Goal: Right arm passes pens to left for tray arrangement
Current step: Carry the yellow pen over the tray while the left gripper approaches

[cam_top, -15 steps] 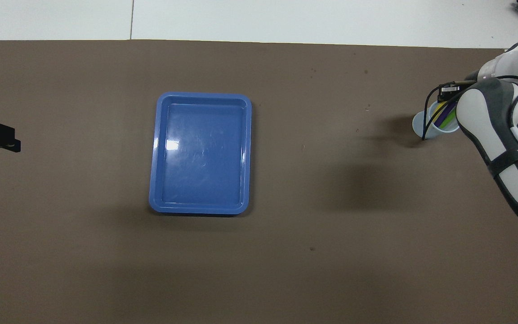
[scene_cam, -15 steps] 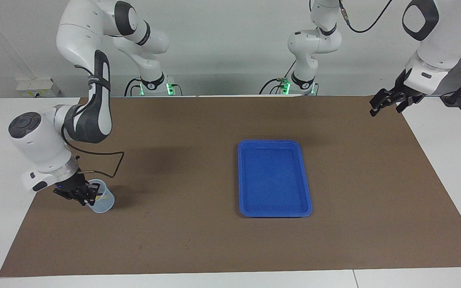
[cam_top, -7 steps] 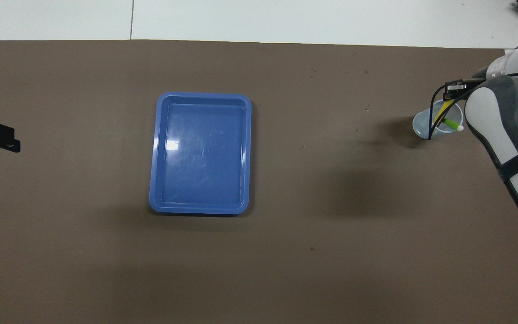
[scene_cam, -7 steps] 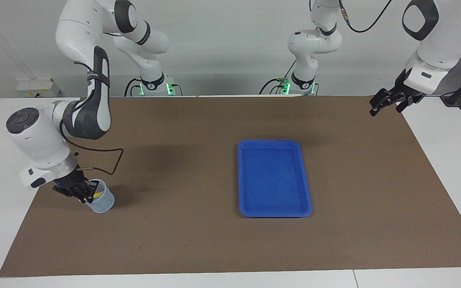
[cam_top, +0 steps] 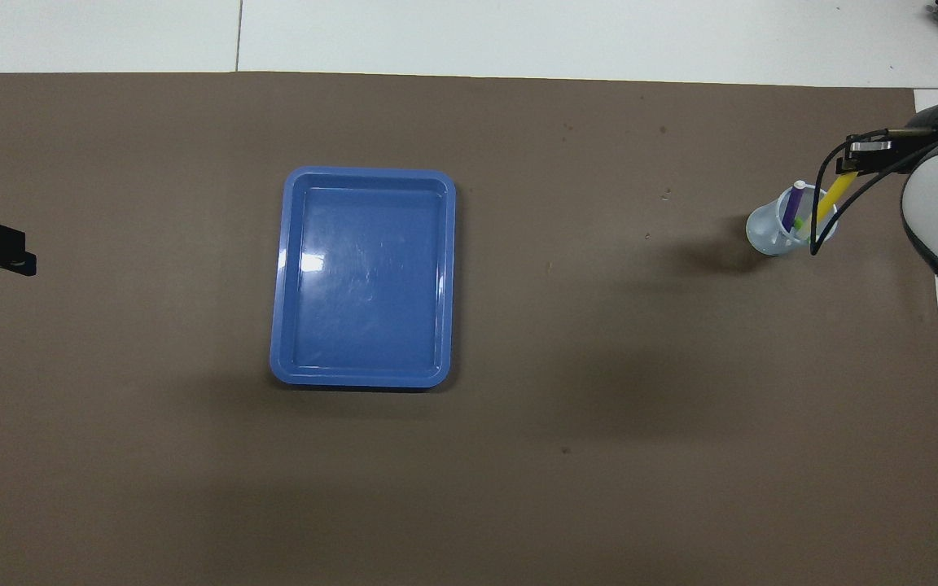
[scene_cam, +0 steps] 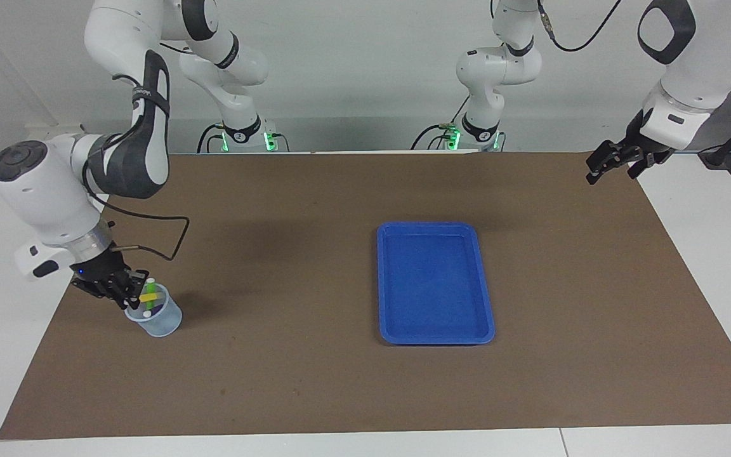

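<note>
Clamped on the yellow pen (cam_top: 832, 197), the right gripper (scene_cam: 129, 289) has risen a little since a second ago, drawing it partway out of the cup (scene_cam: 157, 320) at the right arm's end. So the first handover is starting. The left gripper (scene_cam: 614, 163) waits, spread wide. Three pens (yellow, green (scene_cam: 148, 291), purple (cam_top: 795, 202)), one tray (scene_cam: 434, 282), bare.

No legible text, label, brand or number can be confirmed on any item. The right arm (scene_cam: 143, 120) carries a dark strap with small pale lettering, too small to read. Round markers at the two arm bases, nearer to the robots than the tray (scene_cam: 433, 282), show a mark that cannot be made out.
</note>
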Action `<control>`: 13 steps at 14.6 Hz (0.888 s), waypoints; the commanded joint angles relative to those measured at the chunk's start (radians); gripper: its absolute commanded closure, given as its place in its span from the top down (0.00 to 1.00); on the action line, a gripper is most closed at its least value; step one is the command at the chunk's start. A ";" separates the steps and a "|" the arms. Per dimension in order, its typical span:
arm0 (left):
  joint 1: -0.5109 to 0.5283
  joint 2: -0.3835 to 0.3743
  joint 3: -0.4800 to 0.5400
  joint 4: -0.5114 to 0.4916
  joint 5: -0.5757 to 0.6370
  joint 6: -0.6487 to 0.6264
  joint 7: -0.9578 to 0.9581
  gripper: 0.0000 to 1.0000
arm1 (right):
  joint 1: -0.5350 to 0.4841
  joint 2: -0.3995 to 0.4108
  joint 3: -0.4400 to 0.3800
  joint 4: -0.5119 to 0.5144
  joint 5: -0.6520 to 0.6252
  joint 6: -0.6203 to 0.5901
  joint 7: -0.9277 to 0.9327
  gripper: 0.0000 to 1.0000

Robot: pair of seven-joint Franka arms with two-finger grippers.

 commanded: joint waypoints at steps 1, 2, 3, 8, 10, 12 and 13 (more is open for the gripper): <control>0.002 -0.034 0.001 -0.041 -0.005 0.019 -0.003 1.00 | 0.014 -0.056 0.007 -0.030 0.029 -0.036 0.094 0.00; 0.002 -0.034 0.001 -0.041 -0.005 0.021 -0.003 1.00 | 0.019 -0.065 0.013 -0.030 0.029 -0.042 0.141 0.00; 0.002 -0.034 0.001 -0.041 -0.006 0.021 -0.004 1.00 | 0.029 -0.068 0.034 -0.027 0.029 -0.047 0.203 0.00; 0.000 -0.035 0.001 -0.050 -0.006 0.021 -0.061 1.00 | 0.054 -0.070 0.147 -0.023 0.027 -0.056 0.661 0.00; -0.004 -0.040 0.001 -0.058 -0.010 0.018 -0.084 1.00 | 0.071 -0.068 0.207 -0.019 0.027 -0.050 0.906 0.00; -0.012 -0.046 0.000 -0.073 -0.013 0.021 -0.128 1.00 | 0.104 -0.065 0.243 -0.017 0.027 -0.041 1.136 0.00; -0.015 -0.049 -0.002 -0.074 -0.016 0.018 -0.165 1.00 | 0.121 -0.062 0.255 -0.010 0.029 -0.041 1.203 0.00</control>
